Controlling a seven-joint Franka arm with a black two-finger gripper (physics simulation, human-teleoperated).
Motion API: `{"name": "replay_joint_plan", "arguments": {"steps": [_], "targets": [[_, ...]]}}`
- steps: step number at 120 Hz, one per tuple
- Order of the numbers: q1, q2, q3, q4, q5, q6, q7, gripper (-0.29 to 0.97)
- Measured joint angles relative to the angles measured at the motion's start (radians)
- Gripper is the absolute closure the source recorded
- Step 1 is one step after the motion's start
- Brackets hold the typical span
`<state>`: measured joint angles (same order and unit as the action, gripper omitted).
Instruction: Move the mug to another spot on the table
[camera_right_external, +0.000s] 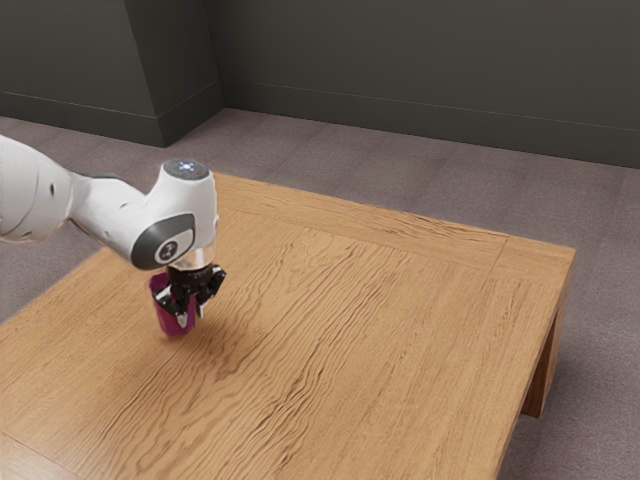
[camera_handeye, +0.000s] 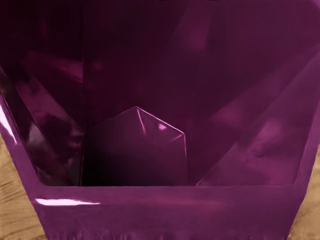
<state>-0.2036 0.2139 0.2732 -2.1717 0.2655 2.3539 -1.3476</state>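
Note:
A magenta mug (camera_right_external: 166, 308) stands upright near the exterior view's left side of the wooden table (camera_right_external: 380, 330). My black gripper (camera_right_external: 186, 308) comes straight down onto its rim from above. The fingers (camera_right_external: 194, 291) are close together and pinch the mug's wall on the side toward the exterior view's right. The wrist view looks straight down into the mug (camera_handeye: 160, 115), with its dark purple inside and faceted bottom right under my hand. I cannot tell whether the base rests on the wood or hangs just over it.
Bare tabletop stretches toward the exterior view's right and front. The table's far edge (camera_right_external: 400, 222) and right edge (camera_right_external: 560, 300) drop to a grey carpeted floor. Dark walls stand behind.

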Motion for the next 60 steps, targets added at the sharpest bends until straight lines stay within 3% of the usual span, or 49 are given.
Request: {"name": "replay_joint_plan", "arguments": {"steps": [30,36,46,60], "targets": [[-0.077,0.008,0.022,0.024,0.123,-0.015,-0.050,0.70],[-0.169,0.010,0.104,0.012,0.132,0.000,-0.059,0.72],[-0.400,0.028,0.310,-0.004,0.139,0.031,-0.074,0.74],[-0.523,0.034,0.406,-0.035,0.140,0.071,-0.093,0.77]]}}
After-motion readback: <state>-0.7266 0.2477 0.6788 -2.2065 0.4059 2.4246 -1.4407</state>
